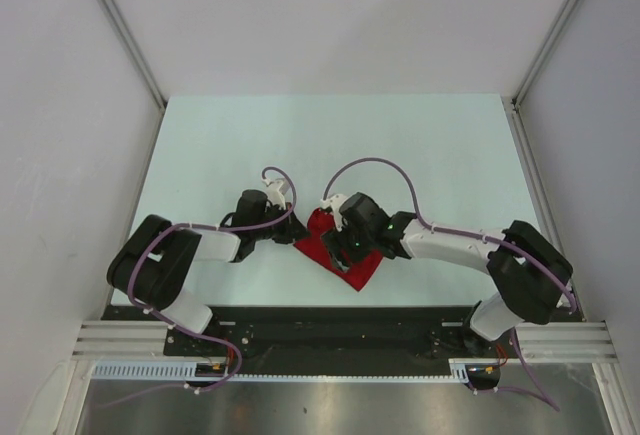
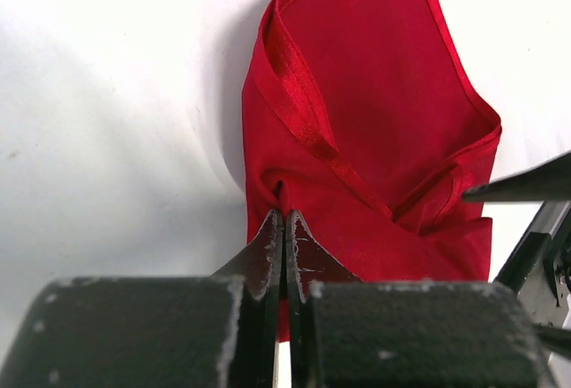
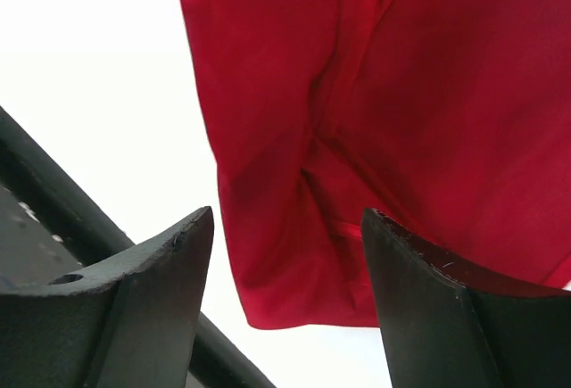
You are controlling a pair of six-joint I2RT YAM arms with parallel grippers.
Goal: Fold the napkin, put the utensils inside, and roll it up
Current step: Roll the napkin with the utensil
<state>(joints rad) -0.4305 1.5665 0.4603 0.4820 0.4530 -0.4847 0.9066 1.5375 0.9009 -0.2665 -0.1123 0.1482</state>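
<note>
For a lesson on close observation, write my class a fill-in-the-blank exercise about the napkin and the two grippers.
1. The napkin is coloured ____.
2. The left gripper is ____ on the napkin's edge.
3. The right gripper hangs ____ above the napkin, gripping nothing.
Missing words: red; shut; open.

table (image 1: 250,135): pale green | on it: folded red napkin (image 1: 355,272)

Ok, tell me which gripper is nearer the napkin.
Left. The left gripper is shut on the napkin, pinching its edge. The right gripper hangs open over the napkin's folded corner, with no contact showing.
</note>
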